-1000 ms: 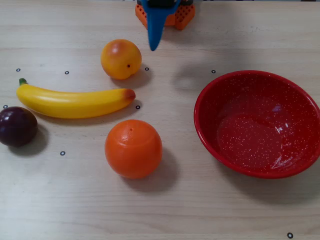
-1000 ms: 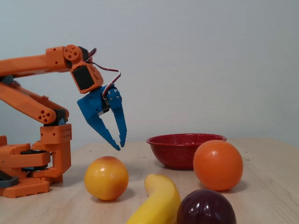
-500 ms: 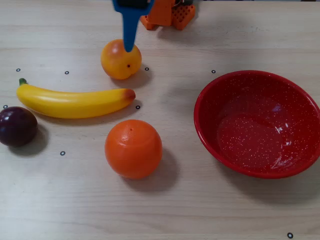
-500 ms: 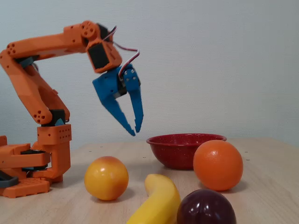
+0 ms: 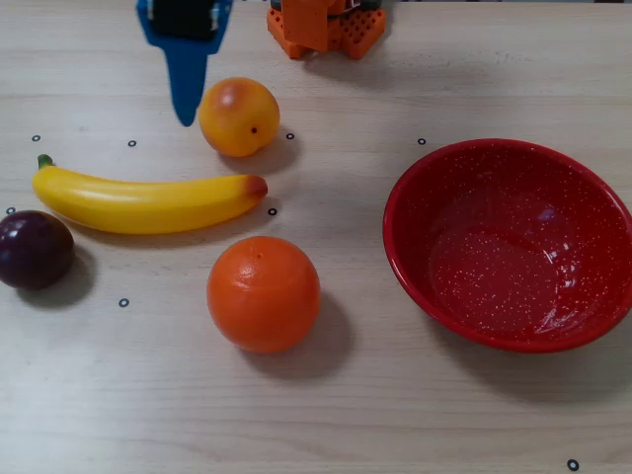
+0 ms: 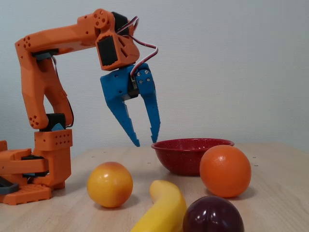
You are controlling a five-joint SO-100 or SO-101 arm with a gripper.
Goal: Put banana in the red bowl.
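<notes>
The yellow banana [image 5: 148,201] lies flat on the table at the left of the overhead view, green stem to the left and reddish end to the right. In the fixed view its end [image 6: 164,208] points toward the camera. The red speckled bowl [image 5: 415,188] stands empty at the right of the overhead view, and behind the large orange in the fixed view [image 6: 178,157]. My blue gripper [image 6: 146,141] is open and empty. It hangs in the air with tips pointing down, above the table behind the banana; it also shows in the overhead view [image 5: 186,117].
A yellow-orange round fruit [image 5: 238,117] sits just behind the banana's right end. A large orange ball [image 5: 263,293] sits in front of the banana. A dark purple fruit [image 5: 33,249] sits at its left end. The arm's orange base [image 5: 326,28] stands at the far edge.
</notes>
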